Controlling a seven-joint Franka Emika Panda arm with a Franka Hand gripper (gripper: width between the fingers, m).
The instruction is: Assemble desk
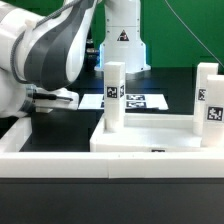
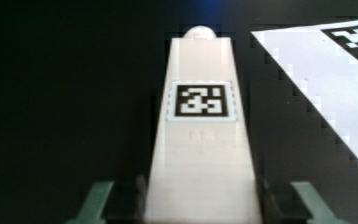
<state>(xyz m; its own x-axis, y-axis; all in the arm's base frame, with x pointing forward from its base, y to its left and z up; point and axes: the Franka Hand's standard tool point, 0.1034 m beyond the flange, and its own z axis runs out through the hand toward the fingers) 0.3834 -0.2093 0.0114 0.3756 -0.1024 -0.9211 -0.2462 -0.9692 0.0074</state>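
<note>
Wrist view — white tagged leg post [image 2: 202, 120] between fingers [image 2: 108, 200]; grip unclear.

leg post [image 2: 201, 120]: smooth white plastic, slight sheen, printed black-white tag
marker board [image 2: 329, 80]: flat, matt white, papery look
table surface [image 2: 60, 110]: dark, matt
arm shell [image 1: 55, 45]: glossy white plastic

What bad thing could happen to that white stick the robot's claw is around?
1. The gripper fingers sit at the very end of the lying leg post, so lifting might make its far end droop or slip out.
2. The marker board lies close beside the post; a swinging post could scrape it.
</note>
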